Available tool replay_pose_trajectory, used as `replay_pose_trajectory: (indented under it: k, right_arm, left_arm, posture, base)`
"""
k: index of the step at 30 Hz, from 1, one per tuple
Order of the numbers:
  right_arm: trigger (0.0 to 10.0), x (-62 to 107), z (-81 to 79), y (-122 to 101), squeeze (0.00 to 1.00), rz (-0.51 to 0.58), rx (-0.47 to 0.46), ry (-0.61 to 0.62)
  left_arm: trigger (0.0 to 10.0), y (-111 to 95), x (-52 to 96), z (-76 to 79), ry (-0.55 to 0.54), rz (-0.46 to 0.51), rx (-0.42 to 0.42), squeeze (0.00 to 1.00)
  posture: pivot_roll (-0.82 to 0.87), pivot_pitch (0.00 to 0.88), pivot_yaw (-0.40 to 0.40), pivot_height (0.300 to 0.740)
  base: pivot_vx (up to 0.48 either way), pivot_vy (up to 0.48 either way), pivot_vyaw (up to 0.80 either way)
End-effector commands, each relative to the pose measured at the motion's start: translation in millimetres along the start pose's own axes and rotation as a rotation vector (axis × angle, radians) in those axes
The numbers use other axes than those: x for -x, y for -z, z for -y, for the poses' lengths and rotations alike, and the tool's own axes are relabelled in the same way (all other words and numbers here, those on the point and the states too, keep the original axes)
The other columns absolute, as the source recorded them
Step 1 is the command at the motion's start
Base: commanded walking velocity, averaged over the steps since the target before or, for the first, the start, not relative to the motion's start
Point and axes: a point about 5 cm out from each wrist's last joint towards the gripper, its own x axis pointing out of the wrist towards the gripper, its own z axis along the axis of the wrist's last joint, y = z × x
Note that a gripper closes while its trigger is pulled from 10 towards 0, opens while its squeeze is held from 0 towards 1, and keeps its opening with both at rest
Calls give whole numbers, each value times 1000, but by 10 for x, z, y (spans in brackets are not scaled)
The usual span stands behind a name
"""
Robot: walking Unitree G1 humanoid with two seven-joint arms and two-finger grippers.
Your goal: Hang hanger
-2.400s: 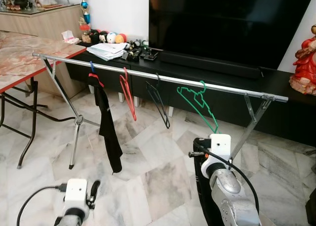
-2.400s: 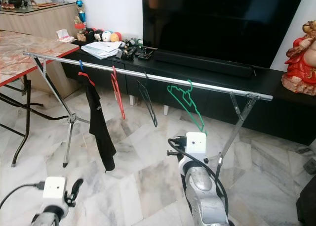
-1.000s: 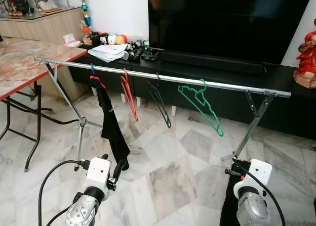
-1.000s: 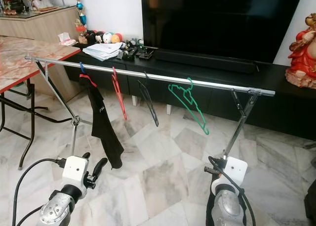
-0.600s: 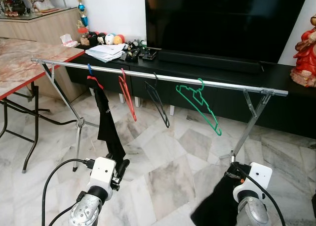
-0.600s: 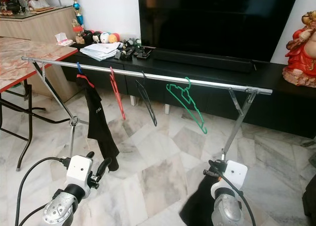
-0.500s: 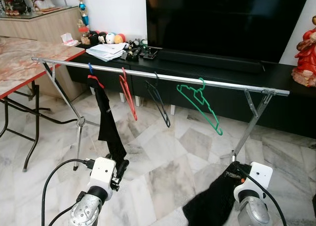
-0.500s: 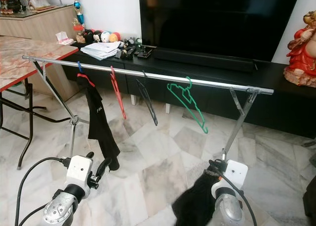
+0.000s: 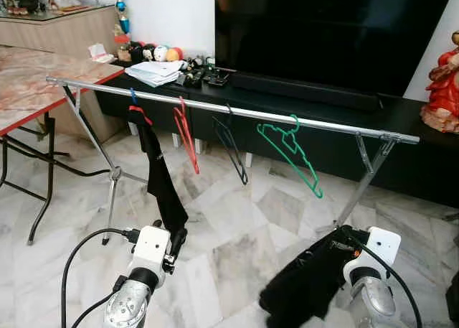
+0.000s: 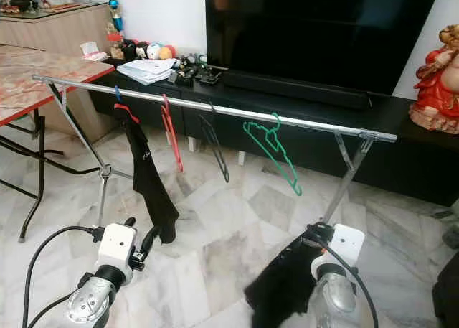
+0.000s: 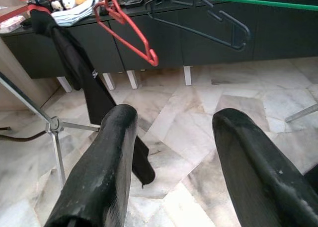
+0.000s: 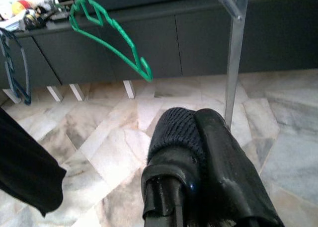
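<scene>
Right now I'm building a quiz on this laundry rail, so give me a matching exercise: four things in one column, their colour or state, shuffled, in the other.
Things:
1. Rightmost hanger on the rail
2. Hanger beside the hung garment
3. Left gripper
4. Right gripper

States:
A. Open, holding nothing
B. Red, bare
C. Shut on a black garment
D. Green, bare

Pairs: 1-D, 2-B, 3-A, 4-C
</scene>
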Motion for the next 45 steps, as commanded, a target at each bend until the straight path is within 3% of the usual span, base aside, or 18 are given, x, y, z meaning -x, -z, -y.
replay_pose_trajectory:
  k: [1,7,13,31,45]
  right_arm:
    - [10000,-32,-15,-53,0,25,-8,11]
    - [10000,-25,-94,-69,0,37,-7,-5]
    - [10000,-17,-52,12,0,0,4,18]
    - [10000,-71,-102,-56,0,19,-5,-1]
    - [10000,-81,-47,-40,0,10,3,11]
  left_arm:
    - [10000,-68,-47,-51,-3,13,2,0]
    - [10000,-117,-99,-94,2,23,19,0]
    - [10000,-115,-100,-102,13,18,11,0]
    - [10000,-136,-94,-86,7,29,40,0]
    - [10000,-166,-121,-93,-31,42,133,0]
  posture:
    - [9,0,45,740]
    - [-5,0,67,740]
    - [3,0,70,740]
    - [24,0,48,740]
    - [19,0,37,740]
  base:
    - [0,0,0]
    - [82,0,0]
    - [255,0,0]
    - [258,0,-178]
    - [258,0,0]
